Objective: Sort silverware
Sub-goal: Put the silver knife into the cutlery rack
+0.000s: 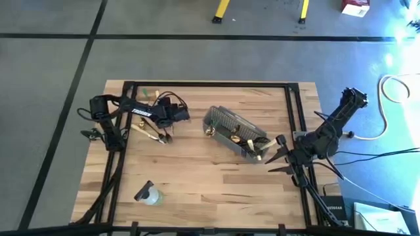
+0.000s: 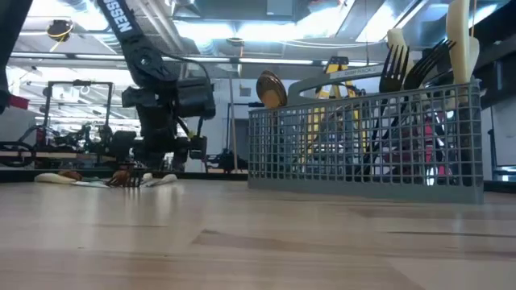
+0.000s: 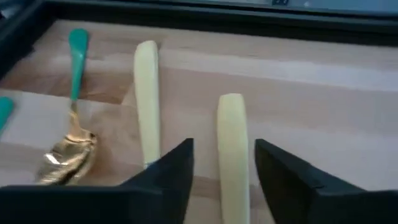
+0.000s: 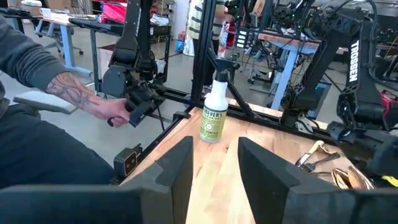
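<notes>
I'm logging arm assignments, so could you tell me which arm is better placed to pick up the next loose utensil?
Left: the left gripper is open astride a pale handle among the loose utensils; the right gripper waits beside the basket.

My right gripper (image 4: 214,168) is hanging open over the table (image 4: 217,186), fingers (image 4: 177,171) apart. A spray bottle (image 4: 216,109) is standing upright beyond them. Utensils (image 4: 323,162) are lying off to one side, near the other arm (image 4: 354,81). A person's hand (image 4: 115,112) is gripping a dark handle (image 4: 140,106) past the table's edge.
</notes>
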Controlling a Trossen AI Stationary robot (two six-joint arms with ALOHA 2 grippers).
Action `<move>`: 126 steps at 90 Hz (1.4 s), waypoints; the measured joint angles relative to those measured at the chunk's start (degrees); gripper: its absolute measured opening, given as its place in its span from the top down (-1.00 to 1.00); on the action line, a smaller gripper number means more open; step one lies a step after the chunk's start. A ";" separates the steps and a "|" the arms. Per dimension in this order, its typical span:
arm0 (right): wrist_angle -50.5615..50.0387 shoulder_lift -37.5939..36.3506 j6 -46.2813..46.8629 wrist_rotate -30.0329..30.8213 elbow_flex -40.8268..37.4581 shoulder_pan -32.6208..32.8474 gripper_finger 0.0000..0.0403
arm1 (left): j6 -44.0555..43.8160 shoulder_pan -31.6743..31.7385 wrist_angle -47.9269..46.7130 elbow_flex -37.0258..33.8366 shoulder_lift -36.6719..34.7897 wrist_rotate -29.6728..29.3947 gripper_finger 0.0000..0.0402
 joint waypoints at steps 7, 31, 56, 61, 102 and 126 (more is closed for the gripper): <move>-0.01 0.01 0.00 0.00 0.00 0.00 0.45 | 1.37 0.05 3.48 -1.32 0.04 -0.35 0.01; -0.02 0.02 -1.69 0.05 0.00 0.00 0.45 | 5.05 1.70 4.79 -1.57 0.07 -0.27 -0.17; 0.16 0.00 -2.12 0.48 -0.02 0.00 0.45 | 6.33 2.29 10.64 -1.57 4.99 1.06 -0.17; 0.17 0.02 -2.12 0.51 -0.02 -0.02 0.45 | 5.15 2.23 11.16 -1.50 5.90 0.35 -0.17; 0.15 0.00 -1.71 0.57 -0.02 -0.02 0.45 | 2.19 0.90 9.74 -1.37 6.82 -0.90 0.46; 0.15 0.02 -1.55 0.59 -0.02 -0.02 0.45 | 2.60 0.24 9.62 -1.44 6.80 -0.84 0.72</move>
